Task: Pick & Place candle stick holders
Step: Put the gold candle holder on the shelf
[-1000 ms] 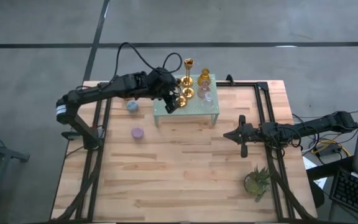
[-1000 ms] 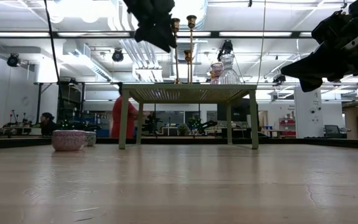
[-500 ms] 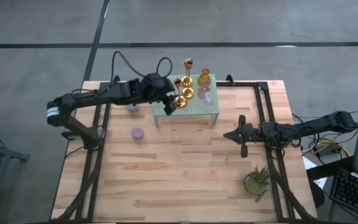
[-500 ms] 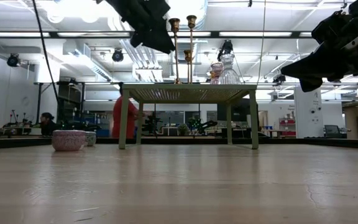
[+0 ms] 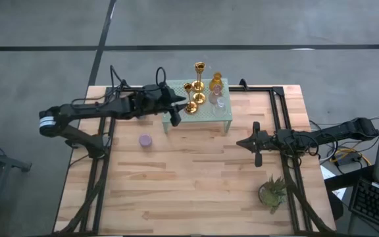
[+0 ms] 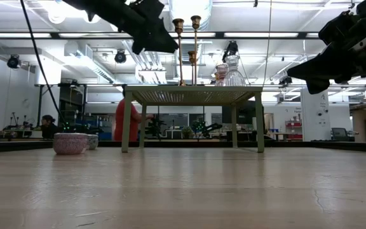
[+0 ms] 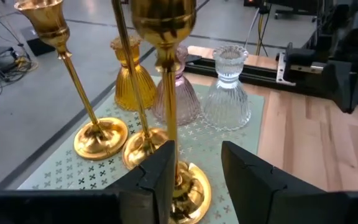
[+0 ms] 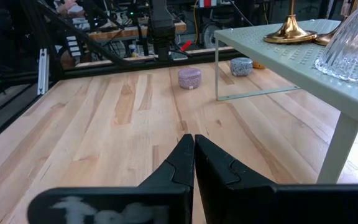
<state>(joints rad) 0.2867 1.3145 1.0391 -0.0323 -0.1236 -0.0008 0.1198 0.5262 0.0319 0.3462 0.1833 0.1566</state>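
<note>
Three shiny gold stemmed candle stick holders [image 5: 194, 92] stand on their round bases on the pale green mesh rack [image 5: 206, 113], beside amber [image 7: 132, 79], pink [image 7: 178, 94] and clear [image 7: 229, 87] glass ones. My left gripper [image 7: 197, 165] hovers open at the rack's left end [image 5: 176, 110]. The nearest gold holder [image 7: 169, 74] rises just beyond its fingertips, and that holder's base [image 7: 191, 186] shows between the fingers. A purple cup [image 5: 146, 140] and a grey-blue cup [image 8: 242, 66] sit on the table left of the rack. My right gripper [image 5: 254, 142] waits shut at the right.
A small green potted plant [image 5: 272, 191] stands near the table's right front corner. Black frame rails run along both sides of the table [image 5: 176, 184]. Bare wood lies in front of the rack. A person in red [image 6: 127, 119] shows far behind the table.
My left gripper has stayed by the gold holders and has tipped up closer to level. The gold holders stay standing on the rack.
</note>
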